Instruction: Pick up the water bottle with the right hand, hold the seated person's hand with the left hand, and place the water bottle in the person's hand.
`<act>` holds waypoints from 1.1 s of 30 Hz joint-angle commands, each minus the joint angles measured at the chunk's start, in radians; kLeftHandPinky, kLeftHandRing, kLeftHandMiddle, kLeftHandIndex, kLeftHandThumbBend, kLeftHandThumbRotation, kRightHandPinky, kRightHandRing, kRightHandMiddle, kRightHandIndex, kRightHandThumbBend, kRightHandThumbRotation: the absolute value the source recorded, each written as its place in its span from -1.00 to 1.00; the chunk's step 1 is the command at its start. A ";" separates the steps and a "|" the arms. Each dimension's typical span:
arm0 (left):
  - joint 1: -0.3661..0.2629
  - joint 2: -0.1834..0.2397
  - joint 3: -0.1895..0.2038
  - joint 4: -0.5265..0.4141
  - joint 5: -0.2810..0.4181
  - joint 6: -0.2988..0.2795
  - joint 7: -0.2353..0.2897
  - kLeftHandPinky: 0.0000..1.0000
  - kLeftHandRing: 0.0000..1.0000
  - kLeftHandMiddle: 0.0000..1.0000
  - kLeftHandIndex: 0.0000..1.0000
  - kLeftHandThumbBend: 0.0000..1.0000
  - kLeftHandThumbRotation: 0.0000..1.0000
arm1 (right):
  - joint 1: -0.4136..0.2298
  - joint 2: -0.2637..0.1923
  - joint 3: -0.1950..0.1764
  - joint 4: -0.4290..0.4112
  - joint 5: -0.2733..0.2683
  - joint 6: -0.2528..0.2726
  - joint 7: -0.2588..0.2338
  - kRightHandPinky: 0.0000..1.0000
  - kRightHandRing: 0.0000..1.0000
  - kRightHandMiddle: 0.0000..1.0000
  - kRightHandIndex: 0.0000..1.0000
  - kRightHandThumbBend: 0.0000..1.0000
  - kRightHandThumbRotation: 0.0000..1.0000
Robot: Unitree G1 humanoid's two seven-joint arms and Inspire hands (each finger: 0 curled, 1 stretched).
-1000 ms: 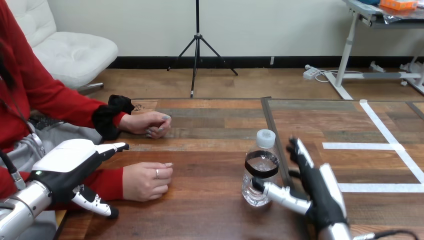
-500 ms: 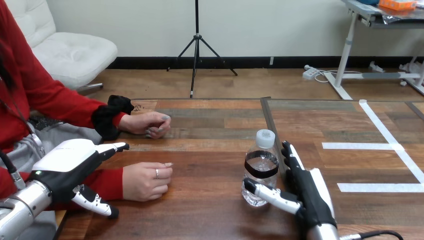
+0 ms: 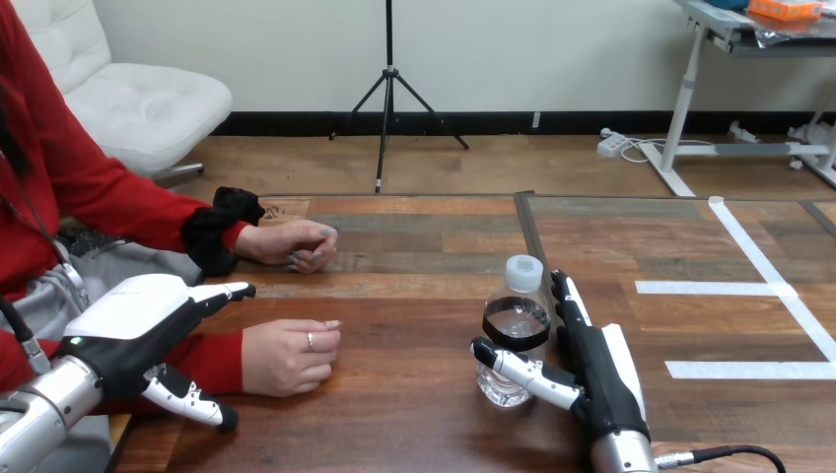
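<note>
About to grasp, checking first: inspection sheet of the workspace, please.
Surface: wooden table, white tape lines at right.
Job's things: water bottle upright, capped, on the table; person's nearer hand loosely closed, knuckles up; farther hand beyond it.
Clutter: nothing seen.
Robot hands: right robot hand open beside the bottle, thumb across its front; left robot hand open above the person's sleeve.
Cables: nothing seen between bottle and person.
Surroundings: person seated at left.
</note>
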 commanded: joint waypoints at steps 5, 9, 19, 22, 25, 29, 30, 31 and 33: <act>-0.026 0.029 0.024 -0.028 -0.009 -0.009 0.030 0.53 0.72 0.76 0.77 1.00 -0.45 | -0.064 0.025 0.016 0.092 -0.008 -0.016 -0.016 0.88 1.00 0.97 1.00 1.00 -0.10; -0.026 0.030 0.026 -0.028 -0.012 -0.009 0.024 0.53 0.72 0.75 0.77 1.00 -0.48 | -0.068 0.027 0.019 0.103 -0.011 -0.024 -0.023 0.87 0.99 0.96 1.00 1.00 -0.12; -0.027 0.026 0.027 -0.018 -0.014 -0.012 0.029 0.52 0.71 0.75 0.77 1.00 -0.50 | -0.081 0.032 0.025 0.131 -0.018 -0.044 -0.037 0.85 0.98 0.95 1.00 1.00 -0.15; -0.027 0.025 0.027 -0.016 -0.016 -0.010 0.026 0.52 0.71 0.75 0.77 1.00 -0.51 | -0.086 0.033 0.028 0.138 -0.022 -0.046 -0.039 0.85 0.98 0.95 1.00 1.00 -0.15; -0.027 0.025 0.028 -0.017 -0.016 -0.010 0.025 0.52 0.71 0.75 0.76 1.00 -0.52 | -0.091 0.035 0.030 0.144 -0.022 -0.046 -0.039 0.84 0.98 0.95 1.00 1.00 -0.15; -0.026 0.025 0.029 -0.020 -0.017 -0.011 0.025 0.52 0.72 0.75 0.76 1.00 -0.52 | -0.096 0.039 0.030 0.150 -0.021 -0.047 -0.039 0.84 0.98 0.95 1.00 1.00 -0.15; -0.027 0.025 0.029 -0.020 -0.018 -0.010 0.022 0.52 0.72 0.75 0.76 1.00 -0.52 | -0.097 0.041 0.030 0.151 -0.021 -0.047 -0.039 0.85 0.98 0.95 1.00 1.00 -0.15; -0.027 0.025 0.029 -0.020 -0.019 -0.010 0.019 0.52 0.72 0.75 0.76 1.00 -0.52 | -0.098 0.042 0.030 0.152 -0.020 -0.047 -0.039 0.85 0.98 0.95 1.00 1.00 -0.16; -0.029 0.026 0.030 -0.021 -0.021 -0.007 0.010 0.52 0.72 0.75 0.76 1.00 -0.52 | -0.099 0.045 0.031 0.151 -0.022 -0.045 -0.043 0.86 0.98 0.95 1.00 1.00 -0.16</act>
